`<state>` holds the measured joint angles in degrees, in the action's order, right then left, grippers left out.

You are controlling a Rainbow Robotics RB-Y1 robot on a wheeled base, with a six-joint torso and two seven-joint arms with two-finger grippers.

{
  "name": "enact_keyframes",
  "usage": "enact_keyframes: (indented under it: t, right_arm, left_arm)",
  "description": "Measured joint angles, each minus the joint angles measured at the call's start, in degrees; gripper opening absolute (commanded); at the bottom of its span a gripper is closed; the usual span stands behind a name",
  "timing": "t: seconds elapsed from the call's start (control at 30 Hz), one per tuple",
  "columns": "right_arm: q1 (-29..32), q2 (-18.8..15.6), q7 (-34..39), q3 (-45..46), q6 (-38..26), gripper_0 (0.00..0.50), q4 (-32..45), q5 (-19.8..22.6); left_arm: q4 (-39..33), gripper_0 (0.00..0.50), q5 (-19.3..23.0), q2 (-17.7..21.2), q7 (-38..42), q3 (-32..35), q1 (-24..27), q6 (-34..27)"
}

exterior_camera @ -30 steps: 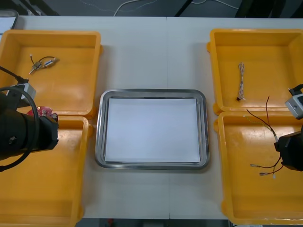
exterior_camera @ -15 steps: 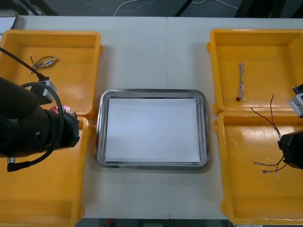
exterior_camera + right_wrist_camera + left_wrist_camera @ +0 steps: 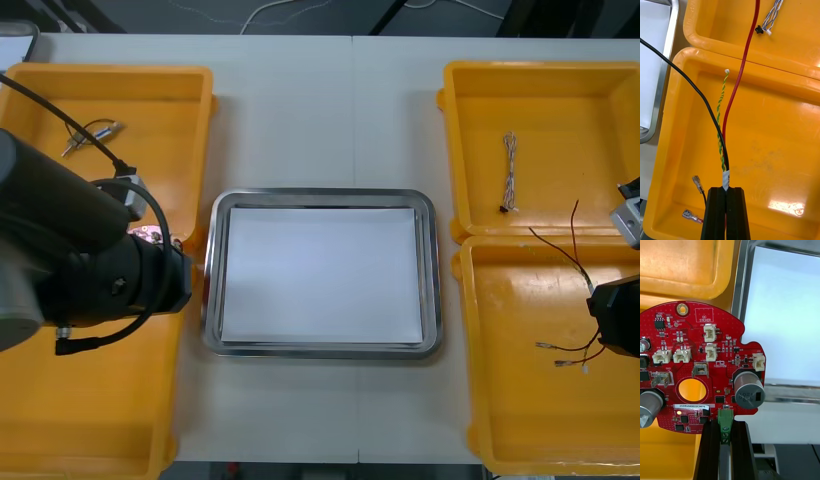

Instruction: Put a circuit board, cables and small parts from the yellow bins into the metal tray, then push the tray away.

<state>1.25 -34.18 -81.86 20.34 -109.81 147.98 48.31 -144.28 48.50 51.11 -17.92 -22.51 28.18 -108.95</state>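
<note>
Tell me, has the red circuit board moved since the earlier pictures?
Yes. The circuit board has moved right, closer to the metal tray's left rim.

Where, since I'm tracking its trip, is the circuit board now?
The circuit board is clamped in the left gripper on the front view's left, above the seam between the two left yellow bins, just short of the left rim of the metal tray.

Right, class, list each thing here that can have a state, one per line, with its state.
left gripper: shut on the circuit board, beside the metal tray.
circuit board: held by its green connector.
right gripper: shut on the cables, over the near right bin.
metal tray: white inside, nothing in it.
blue and white cable: loose in the far right bin.
small metal parts: loose in the far left bin.
</note>
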Motion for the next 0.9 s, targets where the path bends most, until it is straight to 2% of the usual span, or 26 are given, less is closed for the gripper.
enact_keyframes:
  t: [0.1,0.2,0.47,0.67,0.9]
  right_arm:
    - [0.0,0.0,0.0,0.0,0.0,0.000,0.0,0.0]
    - [0.0,0.0,0.0,0.0,0.0,0.000,0.0,0.0]
    - [0.0,0.0,0.0,0.0,0.0,0.000,0.0,0.0]
    - [0.0,0.0,0.0,0.0,0.0,0.000,0.0,0.0]
    - [0.0,0.0,0.0,0.0,0.0,0.000,0.0,0.0]
  left_arm:
    - [2.6,0.000,-5.2,-1.6,1.8,-6.9,2.7,0.1]
    - [5.7,0.000,-7.6,-4.1,3.6,-11.6,4.6,1.3]
    - [10.9,0.000,-9.4,-10.1,4.3,-15.7,7.7,3.3]
    - [16.3,0.000,-10.5,-12.7,4.3,-19.4,10.4,5.8]
    - [23.1,0.000,-11.6,-14.3,4.3,-22.2,11.4,11.2]
